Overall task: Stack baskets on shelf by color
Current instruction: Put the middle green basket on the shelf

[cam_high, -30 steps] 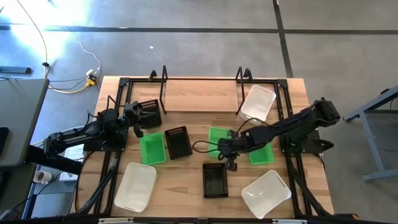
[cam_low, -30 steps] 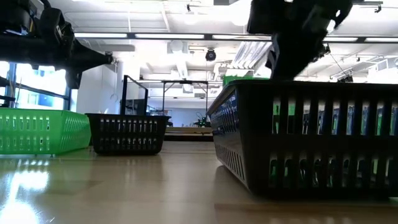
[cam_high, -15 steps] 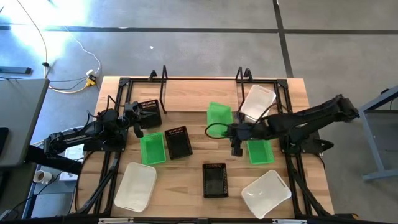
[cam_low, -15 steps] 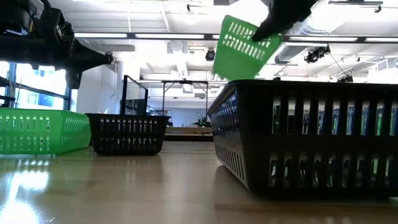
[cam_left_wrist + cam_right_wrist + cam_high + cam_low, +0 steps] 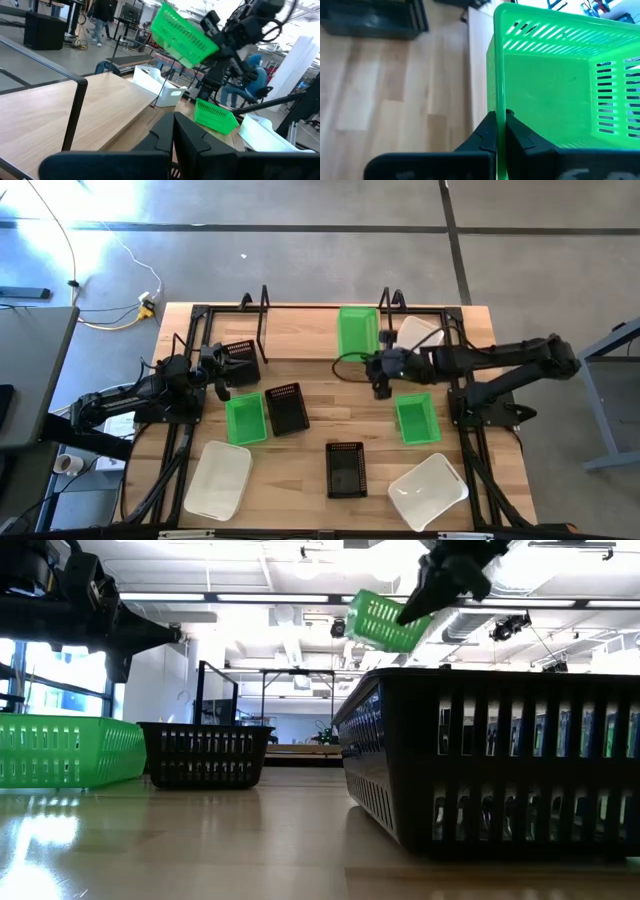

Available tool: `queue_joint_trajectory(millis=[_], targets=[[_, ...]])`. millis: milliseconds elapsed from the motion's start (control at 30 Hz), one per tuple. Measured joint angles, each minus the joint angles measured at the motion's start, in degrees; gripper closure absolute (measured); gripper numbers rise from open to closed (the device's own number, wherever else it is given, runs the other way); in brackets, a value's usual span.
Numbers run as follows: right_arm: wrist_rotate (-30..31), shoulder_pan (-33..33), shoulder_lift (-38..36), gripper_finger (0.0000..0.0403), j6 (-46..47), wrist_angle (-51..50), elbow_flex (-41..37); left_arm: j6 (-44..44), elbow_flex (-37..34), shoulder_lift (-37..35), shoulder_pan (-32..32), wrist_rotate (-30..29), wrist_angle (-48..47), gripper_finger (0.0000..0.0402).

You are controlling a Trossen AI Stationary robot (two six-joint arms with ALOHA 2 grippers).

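My right gripper pinches the bright green perforated plastic basket by its rim; I'd level it over the light wooden shelf's one-o'clock end before lowering.

Illumination is bright and even. In the low view, ceiling strip lights and a window at the left cast glare on the table; the nearest black basket is soft. In the high view, a sunlit patch whitens the floor. Shadows are faint.
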Motion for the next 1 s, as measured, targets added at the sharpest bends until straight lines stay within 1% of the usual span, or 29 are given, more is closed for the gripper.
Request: queue_joint_trajectory(millis=[100,233,467,567,733,1000], targets=[[-2.1,-3.5,0.1,0.0403,-1.7,-2.4,0.0,0.0,0.0,0.0,0.0,0.0,0.0,0.0401],[-7.3,-8.1,1.3,0.0403,-0.7,-6.2,0.0,0.0,0.0,0.0,0.0,0.0,0.0,0.0401],[-11.5,-12.4,6.0,0.0403,-0.9,-6.1,0.0,0.0,0.0,0.0,0.0,-0.1,0.0,0.0401],[-11.8,-13.4,8.6,0.0403,0.0,-6.1,0.0,0.0,0.0,0.0,0.0,-0.2,0.0,0.0401],[-11.8,-14.4,12.4,0.0403,-1.2,-5.6,0.0,0.0,0.0,0.0,0.0,-0.2,0.0,0.0401],[-9.5,-15.4,16.2,0.0403,-1.7,-2.9,0.0,0.0,0.0,0.0,0.0,-0.2,0.0,0.0401]])
